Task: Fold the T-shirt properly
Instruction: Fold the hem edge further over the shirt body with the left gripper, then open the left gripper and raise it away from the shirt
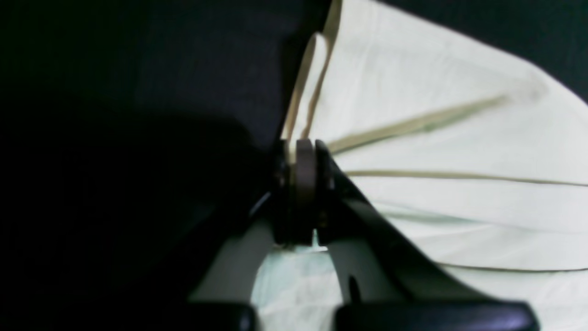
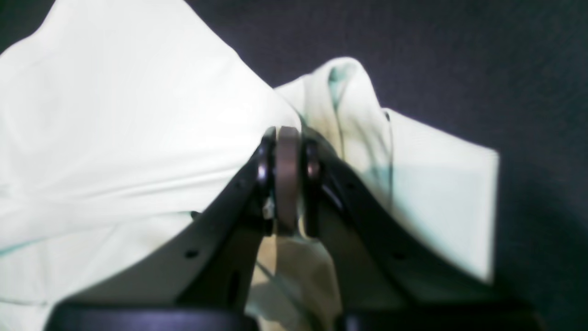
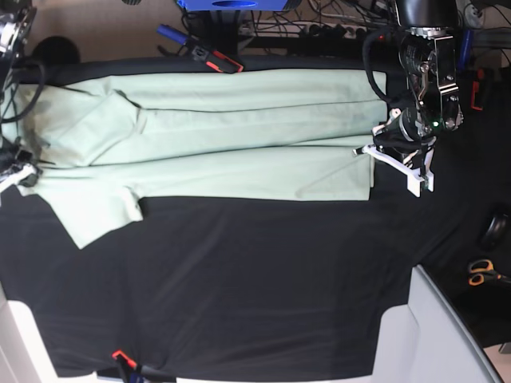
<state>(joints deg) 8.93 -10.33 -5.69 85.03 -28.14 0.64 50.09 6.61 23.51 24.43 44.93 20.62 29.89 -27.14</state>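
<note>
The pale mint-green T-shirt lies stretched left to right across the back half of the black table cloth, with one sleeve pointing toward the front at the left. At the shirt's right end, my left gripper is shut on the hem. In the left wrist view, pleats fan out from the left gripper across the T-shirt. My right gripper is at the shirt's left end. In the right wrist view, the right gripper is shut on a bunched edge of the T-shirt.
Orange-handled scissors lie at the right edge. Red-and-black tools and cables sit behind the shirt at the back. A white panel cuts into the front right corner. A small red clip holds the cloth's front edge.
</note>
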